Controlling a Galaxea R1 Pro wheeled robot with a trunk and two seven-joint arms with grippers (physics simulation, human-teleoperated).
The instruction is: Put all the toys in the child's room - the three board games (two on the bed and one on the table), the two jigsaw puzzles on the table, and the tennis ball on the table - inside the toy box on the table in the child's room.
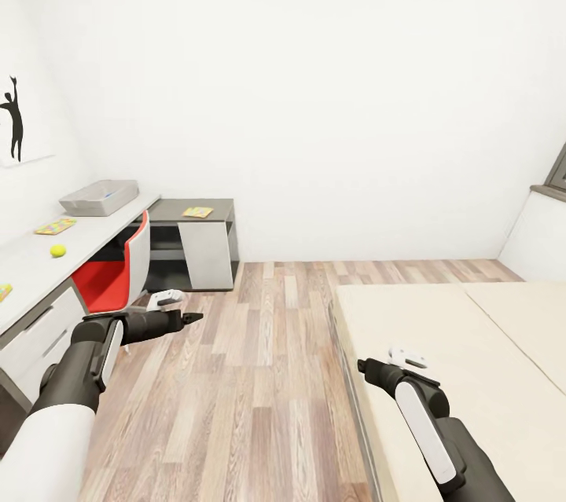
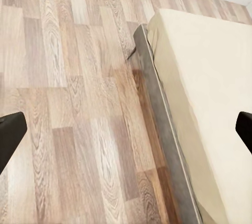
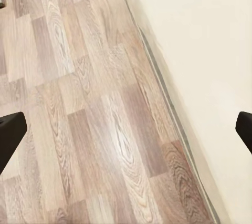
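Both grippers are spread and empty: the left gripper over the wood floor beside the red chair, the right gripper above the bed edge; on the table, the toy box fills the far end, a jigsaw puzzle and the tennis ball lie nearer.

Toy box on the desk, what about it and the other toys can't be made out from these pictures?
- Toy box, head view: its near wall hides most of the inside; a bluish thing inside is too small to identify.
- Jigsaw puzzle: too small to see its pieces.
- A colourful flat item: cut off by the picture's left edge.
- Bed: cut off at the right and bottom edges.
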